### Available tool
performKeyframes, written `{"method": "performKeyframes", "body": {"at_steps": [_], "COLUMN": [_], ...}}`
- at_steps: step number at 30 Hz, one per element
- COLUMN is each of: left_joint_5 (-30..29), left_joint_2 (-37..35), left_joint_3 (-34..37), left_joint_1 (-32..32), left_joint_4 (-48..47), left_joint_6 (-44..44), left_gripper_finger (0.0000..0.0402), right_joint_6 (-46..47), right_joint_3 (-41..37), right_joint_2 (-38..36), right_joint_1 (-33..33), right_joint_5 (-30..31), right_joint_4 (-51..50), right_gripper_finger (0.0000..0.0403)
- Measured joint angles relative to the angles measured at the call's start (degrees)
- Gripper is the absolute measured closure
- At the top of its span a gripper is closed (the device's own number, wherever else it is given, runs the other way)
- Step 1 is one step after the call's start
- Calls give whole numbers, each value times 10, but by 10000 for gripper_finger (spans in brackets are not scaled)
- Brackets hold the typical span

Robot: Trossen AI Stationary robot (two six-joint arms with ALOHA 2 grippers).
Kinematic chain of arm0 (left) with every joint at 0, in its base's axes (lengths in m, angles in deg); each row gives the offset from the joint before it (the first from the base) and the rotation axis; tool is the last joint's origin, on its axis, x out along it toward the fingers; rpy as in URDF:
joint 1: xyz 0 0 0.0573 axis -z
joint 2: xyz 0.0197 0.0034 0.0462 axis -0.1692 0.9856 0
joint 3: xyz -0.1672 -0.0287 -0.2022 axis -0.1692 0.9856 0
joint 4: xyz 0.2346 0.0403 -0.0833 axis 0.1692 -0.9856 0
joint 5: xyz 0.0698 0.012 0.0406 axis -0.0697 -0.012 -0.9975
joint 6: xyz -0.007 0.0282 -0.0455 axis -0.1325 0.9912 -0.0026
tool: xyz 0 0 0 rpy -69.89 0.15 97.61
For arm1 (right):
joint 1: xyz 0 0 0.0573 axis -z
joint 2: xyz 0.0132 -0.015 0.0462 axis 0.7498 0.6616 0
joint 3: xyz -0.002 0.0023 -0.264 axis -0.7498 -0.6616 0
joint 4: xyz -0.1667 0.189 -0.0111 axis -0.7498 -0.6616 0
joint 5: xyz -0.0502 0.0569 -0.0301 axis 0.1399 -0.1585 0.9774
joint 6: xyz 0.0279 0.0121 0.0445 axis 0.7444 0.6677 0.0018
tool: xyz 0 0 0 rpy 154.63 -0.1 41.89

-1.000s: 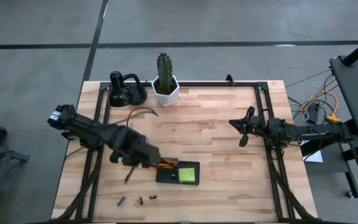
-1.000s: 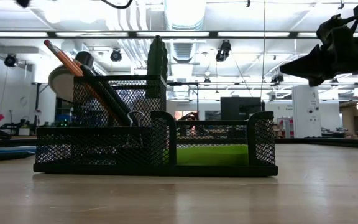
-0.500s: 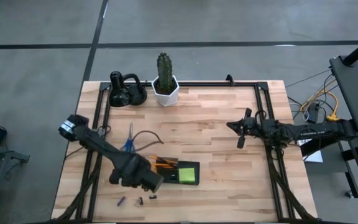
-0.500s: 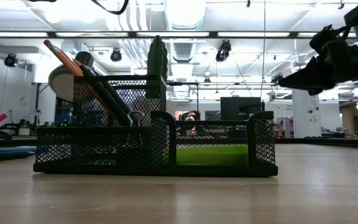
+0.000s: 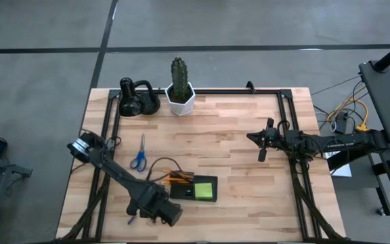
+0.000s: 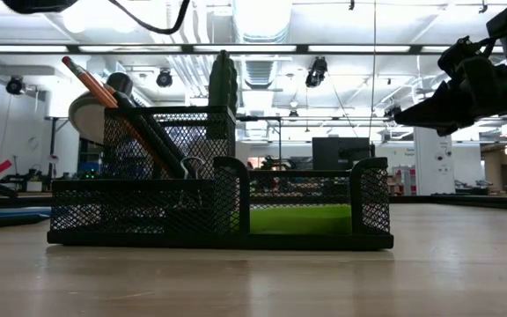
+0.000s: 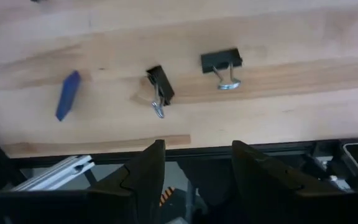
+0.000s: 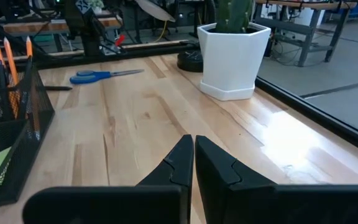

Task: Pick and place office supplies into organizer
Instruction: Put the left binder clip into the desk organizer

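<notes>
The left gripper [image 7: 194, 174] hangs over the near edge of the wooden table [image 5: 235, 135], its two fingers spread apart with nothing between them. Just ahead of it on the wood lie two black binder clips [image 7: 221, 65], close together, and a small blue piece [image 7: 68, 94] a little further along the edge. In the high view the left arm reaches diagonally from the table's left side to that near edge, ending beside the organizer [image 5: 193, 188], a black mesh tray. Its tall compartment holds orange pencils [image 6: 95, 84] and dark pens [image 6: 148, 119] leaning at a slant, and the lime-green sticky-note pad [image 5: 205, 190] lies flat in the low compartment on the right. The blue-handled scissors [image 5: 139, 153] lie on the table to the left of the organizer, well apart from it. The right gripper [image 8: 193, 163] waits above the right side of the table, fingers pressed together and empty. A cactus in a white pot [image 5: 180, 93] and a black rounded gadget [image 5: 135, 98] stand at the far edge.
</notes>
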Motion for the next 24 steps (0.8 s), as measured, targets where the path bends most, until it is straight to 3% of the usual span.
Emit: {"method": "performKeyframes", "body": {"at_steps": [17, 24], "left_joint_5": [6, -22], "left_joint_2": [36, 37], "left_joint_3": [18, 23], "left_joint_1": [37, 38], "left_joint_4": [2, 1], "left_joint_6": [-31, -29], "left_gripper_finger": [233, 233], "right_joint_6": [0, -1], "right_joint_3": [0, 0], "right_joint_2": [0, 0], "right_joint_1": [0, 0], "right_joint_5": [0, 0], "right_joint_4": [0, 0], "right_gripper_finger": [394, 394]}}
